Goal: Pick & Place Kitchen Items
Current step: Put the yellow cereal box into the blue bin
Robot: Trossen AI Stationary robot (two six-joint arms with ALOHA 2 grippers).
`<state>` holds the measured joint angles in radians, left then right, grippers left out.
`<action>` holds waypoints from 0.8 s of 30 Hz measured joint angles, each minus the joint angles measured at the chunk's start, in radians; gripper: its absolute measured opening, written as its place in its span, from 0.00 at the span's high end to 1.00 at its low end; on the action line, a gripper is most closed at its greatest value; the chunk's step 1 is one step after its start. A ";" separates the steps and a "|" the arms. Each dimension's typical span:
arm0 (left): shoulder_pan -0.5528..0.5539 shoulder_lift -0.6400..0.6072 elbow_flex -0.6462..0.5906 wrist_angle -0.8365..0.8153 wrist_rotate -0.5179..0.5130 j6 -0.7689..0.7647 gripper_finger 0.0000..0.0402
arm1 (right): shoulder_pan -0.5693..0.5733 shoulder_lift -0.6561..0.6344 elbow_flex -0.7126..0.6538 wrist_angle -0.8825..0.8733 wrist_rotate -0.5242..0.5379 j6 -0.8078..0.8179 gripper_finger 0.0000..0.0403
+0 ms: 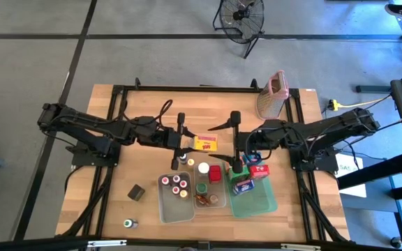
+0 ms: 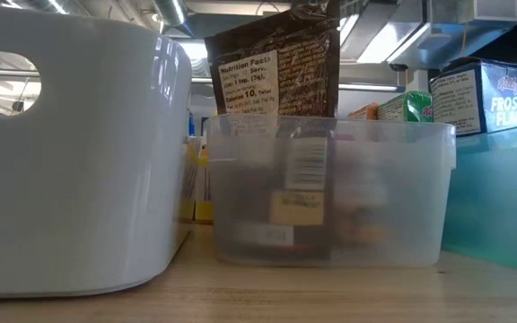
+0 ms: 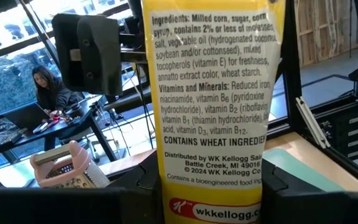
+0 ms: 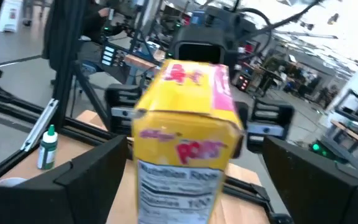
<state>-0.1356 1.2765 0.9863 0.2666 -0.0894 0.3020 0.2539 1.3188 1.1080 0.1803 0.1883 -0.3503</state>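
A yellow cereal carton point(image 1: 206, 143) hangs over the table's middle between my two grippers. My left gripper point(image 1: 190, 143) is shut on it from the table's left. In the left wrist view the carton's ingredients panel point(image 3: 213, 93) fills the picture between the fingers. My right gripper point(image 1: 226, 144) faces it from the right, open. In the right wrist view its fingers stand on either side of the carton's free end point(image 4: 185, 143) without touching. Other groceries sit in the tubs and the tray nearer the front edge. My left gripper point(image 3: 211, 202) pinches the yellow carton between its two fingers at the end nearest it point(image 3: 174, 200). The fingers come level from the table's left and lie along the carton. The carton is lifted clear and its free end points at my right gripper.
A grey tub point(image 1: 166, 209) holds red-capped jars. A clear tub point(image 1: 210, 201) has a white-capped jar and a red carton. A green tray point(image 1: 257, 202) carries blue and red cartons. A dark cube point(image 1: 136, 192), a small green-capped jar point(image 1: 129, 223) and a pink-topped grater point(image 1: 273, 94) stand apart.
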 joint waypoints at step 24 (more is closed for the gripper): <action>0.000 0.018 0.001 0.002 -0.008 0.000 0.69 | -0.035 0.036 -0.001 0.034 -0.099 -0.111 0.45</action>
<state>-0.1351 1.2949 0.9874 0.2685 -0.0973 0.3017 0.2189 1.3553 1.1072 0.2138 0.0891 -0.4610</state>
